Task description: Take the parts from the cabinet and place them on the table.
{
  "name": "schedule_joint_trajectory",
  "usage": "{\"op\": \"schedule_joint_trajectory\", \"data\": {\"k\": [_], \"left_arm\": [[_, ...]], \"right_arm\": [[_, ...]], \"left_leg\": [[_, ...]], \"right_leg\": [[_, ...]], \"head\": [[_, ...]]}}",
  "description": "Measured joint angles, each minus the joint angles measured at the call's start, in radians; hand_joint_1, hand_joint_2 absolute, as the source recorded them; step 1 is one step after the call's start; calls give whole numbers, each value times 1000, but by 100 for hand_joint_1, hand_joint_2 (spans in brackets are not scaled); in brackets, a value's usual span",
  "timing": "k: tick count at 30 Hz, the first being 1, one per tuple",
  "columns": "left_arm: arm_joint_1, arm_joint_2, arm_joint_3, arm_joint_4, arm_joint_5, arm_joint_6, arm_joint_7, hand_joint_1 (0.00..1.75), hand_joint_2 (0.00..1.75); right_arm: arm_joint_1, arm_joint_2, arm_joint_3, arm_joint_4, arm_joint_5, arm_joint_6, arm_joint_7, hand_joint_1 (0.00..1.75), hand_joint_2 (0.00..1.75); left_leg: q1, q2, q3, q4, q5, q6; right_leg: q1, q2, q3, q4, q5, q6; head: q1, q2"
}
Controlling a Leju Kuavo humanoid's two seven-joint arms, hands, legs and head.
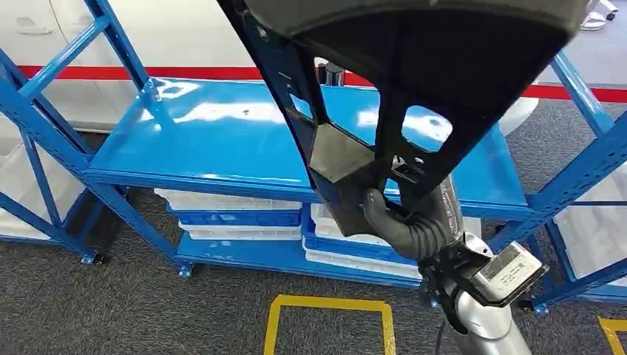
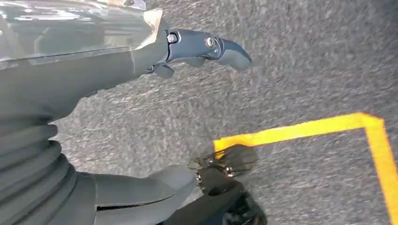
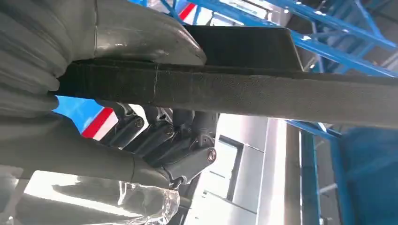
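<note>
A large black plastic part (image 1: 399,81) with cut-out openings is lifted close to the head camera, in front of the blue shelving. My right hand (image 1: 410,222) grips its lower end from below, fingers wrapped around the edge. In the right wrist view the part (image 3: 263,91) runs as a dark band between my thumb and the curled fingers (image 3: 180,140). My left hand (image 2: 141,61) hangs over the grey carpet with its fingers stretched out and nothing in it.
The blue cabinet shelf (image 1: 207,140) stands ahead, bare and glossy. White and blue bins (image 1: 236,214) are stacked on the lower shelf. Blue uprights and braces (image 1: 44,148) flank both sides. A yellow floor outline (image 1: 329,314) marks the carpet in front.
</note>
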Motion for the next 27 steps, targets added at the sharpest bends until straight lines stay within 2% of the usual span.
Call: {"op": "schedule_joint_trajectory", "data": {"k": [1,2,3,4,5,6,7,8,9,12,13,14,15,16,17,18,19,20,21,22,23,24,25,26,27], "left_arm": [[0,0,0,0,-2,0,0,0,175],[0,0,-1,0,-3,-1,0,0,175],[0,0,-1,0,-3,-2,0,0,175],[0,0,-1,0,-3,-2,0,0,175],[0,0,-1,0,-3,-3,0,0,175],[0,0,-1,0,-3,-3,0,0,175],[0,0,-1,0,-3,-3,0,0,175],[-1,1,-1,0,-3,-2,0,0,175],[-2,2,-2,0,-4,-2,0,0,175],[0,2,-2,0,-4,0,-3,0,175],[0,2,-2,0,-4,1,-3,0,175],[0,0,-2,0,-4,3,-3,0,175],[-1,0,-2,0,-3,3,-3,0,175],[-1,0,-1,0,-2,7,-3,0,175],[0,-2,-1,0,0,9,-3,0,175],[0,-5,-1,0,2,13,-3,0,175],[0,-6,-1,0,5,15,-3,0,175],[0,-9,-1,0,7,16,-3,0,175],[1,-11,-1,1,8,17,-3,0,175],[1,-12,-1,1,9,18,-5,0,175],[2,-13,-1,1,10,19,-6,0,175],[2,-13,-1,1,10,19,-6,0,175],[2,-15,-1,1,10,19,-7,0,175],[3,-15,-1,1,10,19,-9,0,175],[4,-15,-1,1,10,19,-9,0,175]], "right_arm": [[1,1,0,-1,0,0,0,175,175],[3,2,0,-3,0,1,0,175,175],[5,2,1,-3,0,4,0,175,175],[6,3,2,-3,-1,5,0,175,175],[6,3,2,-3,-1,5,0,175,175],[6,4,3,-3,-1,7,0,175,175],[7,4,3,-5,-1,8,0,175,175],[7,5,4,-6,-1,13,-1,175,175],[9,6,4,-9,-1,17,-2,175,175],[14,10,10,-11,-1,25,-9,175,175],[19,10,11,-12,-1,29,-13,175,175],[24,8,13,-12,-1,31,-19,175,175],[28,8,14,-12,-1,32,-22,175,175],[29,8,17,-12,2,34,-26,175,175],[35,8,19,-12,4,34,-31,175,175],[41,8,21,-12,6,35,-35,175,175],[48,9,23,-12,6,35,-37,175,175],[53,10,29,-12,9,35,-38,175,175],[58,11,31,-12,14,33,-40,175,175],[59,12,35,-12,21,31,-42,175,175],[58,14,37,-12,23,30,-43,175,175],[58,16,39,-12,24,28,-46,175,175],[58,19,42,-12,25,27,-48,175,175],[61,21,43,-12,27,26,-51,175,175],[66,21,45,-12,48,15,-56,175,175]], "left_leg": [[2,1,-22,71,-60,-6],[4,1,-47,148,-107,-10],[5,1,-64,217,-137,-13],[6,1,-64,249,-137,-13],[7,1,-43,235,-113,-11],[7,1,1,182,-79,-7],[7,1,60,101,-49,-2],[6,0,125,10,-34,4],[3,-2,170,-58,-62,10],[-10,-5,166,-68,-53,22],[-11,-3,162,-73,-43,32],[-3,0,153,-87,-28,40],[-4,3,150,-89,-15,43],[-4,6,136,-90,-7,48],[-5,7,122,-89,5,53],[-5,8,107,-88,15,56],[-6,9,94,-87,24,55],[-6,9,81,-86,33,54],[-5,9,68,-83,42,53],[-4,9,55,-79,49,49],[-3,8,44,-73,54,44],[-6,7,34,-63,60,38],[-9,7,25,-55,65,34],[-11,7,21,-55,76,27],[-10,7,19,-56,84,24]], "right_leg": [[2,-1,-11,0,7,-7],[5,-2,-21,1,14,-9],[8,-4,-31,1,21,-10],[10,-5,-41,2,29,-12],[12,-5,-50,3,35,-10],[13,-5,-59,5,40,-8],[13,-5,-65,7,45,-5],[13,-4,-67,8,48,-2],[17,-5,-71,8,53,5],[14,-8,-71,4,70,29],[16,-8,-71,2,77,37],[24,-9,-78,4,73,41],[18,-9,-99,33,36,34],[20,-9,-119,87,-14,24],[20,-8,-142,170,-69,13],[20,-8,-161,248,-105,12],[20,-8,-169,301,-116,20],[18,-8,-159,310,-104,32],[16,-8,-124,277,-78,47],[14,-8,-76,210,-51,59],[13,-9,-18,125,-32,65],[11,-9,50,28,-40,59],[21,-7,85,-29,-54,50],[21,-5,74,-26,-56,42],[23,-5,61,-23,-53,39]], "head": [[-1,0],[0,0],[0,0],[-1,0],[0,0],[-1,0],[0,0],[-1,0],[0,0],[1,0],[2,0],[3,0],[2,0],[6,0],[5,0],[6,0],[6,0],[5,0],[6,0],[6,0],[6,0],[6,0],[6,0],[4,0],[5,0]]}}
